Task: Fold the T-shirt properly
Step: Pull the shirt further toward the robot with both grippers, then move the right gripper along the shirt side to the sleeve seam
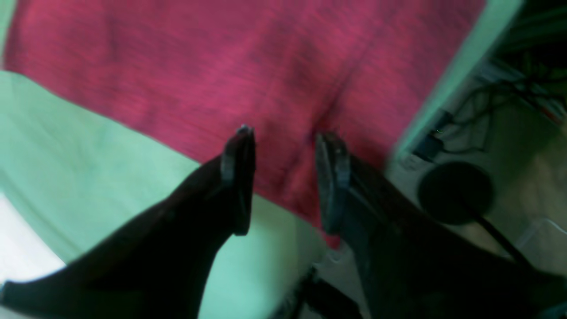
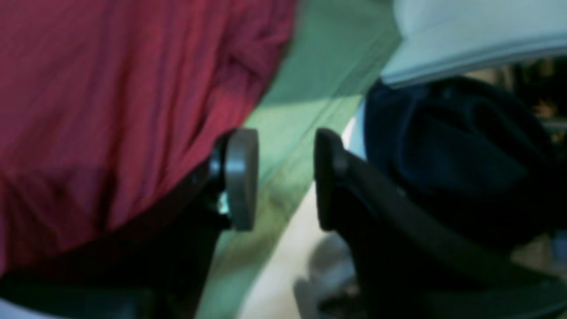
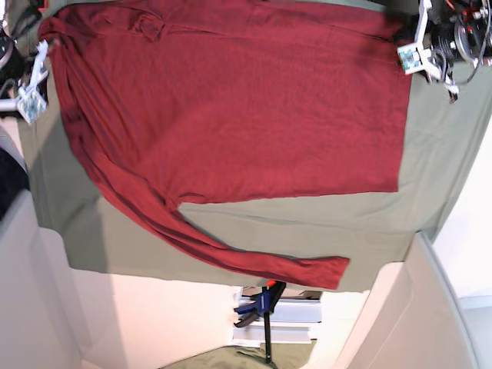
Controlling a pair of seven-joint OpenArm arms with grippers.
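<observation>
Knit maroon T-shirt (image 3: pixel 238 115) lies spread flat and thin on the olive-green cloth sheet (image 3: pixel 323 223) covering the desk, one long sleeve trailing diagonally toward the sheet's near edge. Left pincer (image 1: pixel 283 177) hangs above the shirt's hem, dark pads apart, empty. Right pincer (image 2: pixel 283 177) gapes beside bunched fabric, holding nothing
</observation>
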